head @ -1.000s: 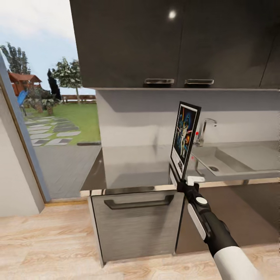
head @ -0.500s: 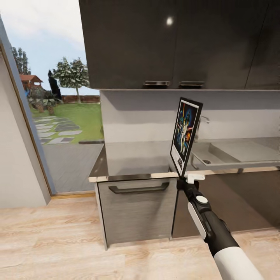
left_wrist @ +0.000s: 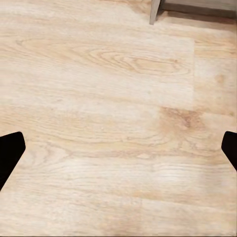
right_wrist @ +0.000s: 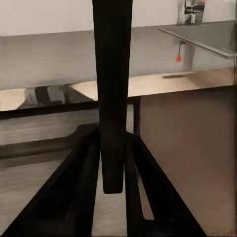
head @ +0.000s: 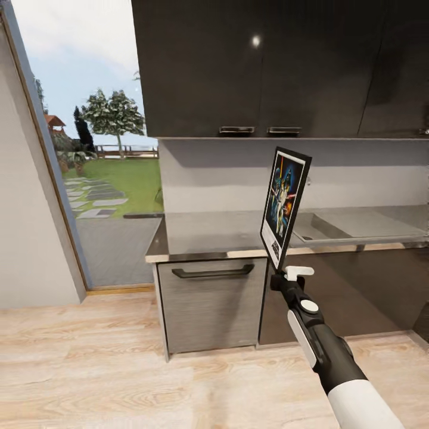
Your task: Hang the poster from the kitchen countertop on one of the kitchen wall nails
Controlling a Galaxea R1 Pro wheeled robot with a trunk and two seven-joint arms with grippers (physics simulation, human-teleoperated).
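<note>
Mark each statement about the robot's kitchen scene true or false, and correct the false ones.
1. The right claw grips the poster by its bottom edge. True.
2. The poster lies flat on the kitchen countertop. False: it is held upright, off the countertop.
3. The left claw is open over the wooden floor. True.
4. The drawer under the countertop is pulled out. False: it is shut.

Dark upper cabinets (head: pixel 268 65) are hanging above a grey drawer front (head: pixel 211 304); wood floor (head: pixel 89 363) is spreading toward the garden doorway (head: pixel 101 179).
</note>
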